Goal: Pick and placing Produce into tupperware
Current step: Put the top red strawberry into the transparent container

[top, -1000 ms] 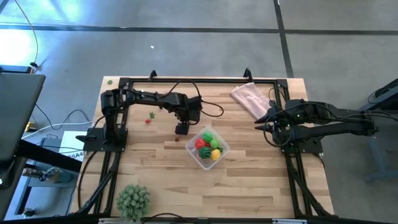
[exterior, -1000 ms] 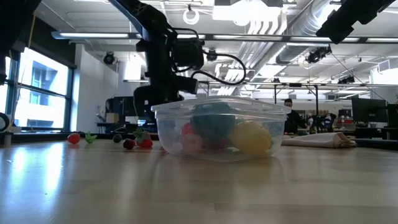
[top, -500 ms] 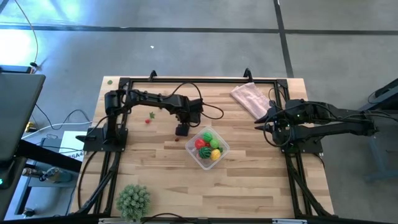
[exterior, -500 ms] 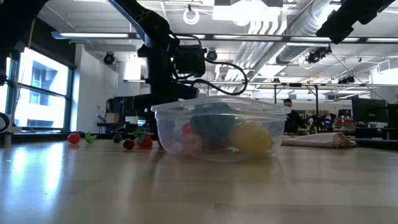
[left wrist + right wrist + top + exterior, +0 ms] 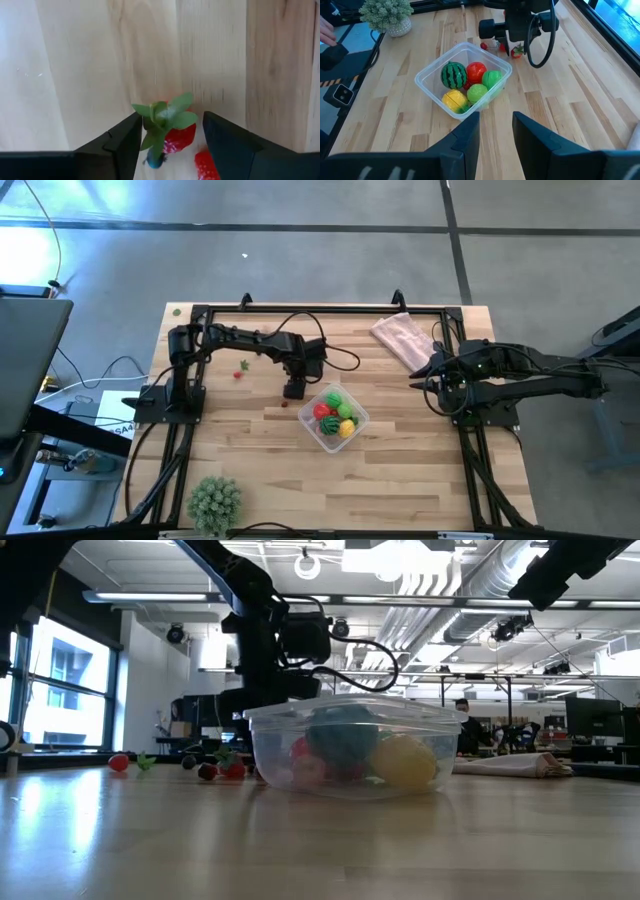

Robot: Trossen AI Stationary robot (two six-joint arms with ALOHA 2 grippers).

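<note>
The clear tupperware (image 5: 333, 418) stands mid-table and holds a striped watermelon (image 5: 454, 75), a red piece (image 5: 476, 71), two green pieces and a yellow one (image 5: 454, 100). My left gripper (image 5: 293, 390) is open, pointing down just left of the tupperware. Its fingers stand on either side of a red strawberry with green leaves (image 5: 170, 131) that lies on the table. A second red piece (image 5: 205, 165) lies beside it. My right gripper (image 5: 495, 135) is open and empty at the table's right side (image 5: 420, 380).
A small red piece (image 5: 284, 403) lies by the left gripper. Another red piece (image 5: 238, 374) and a green one (image 5: 244, 364) lie farther left. A pink cloth (image 5: 400, 338) lies at the far right. A spiky green ball plant (image 5: 215, 502) stands at the near left corner.
My left gripper has gone down a little toward the table beside the tupperware. The tupperware and the produce in it have kept still.
</note>
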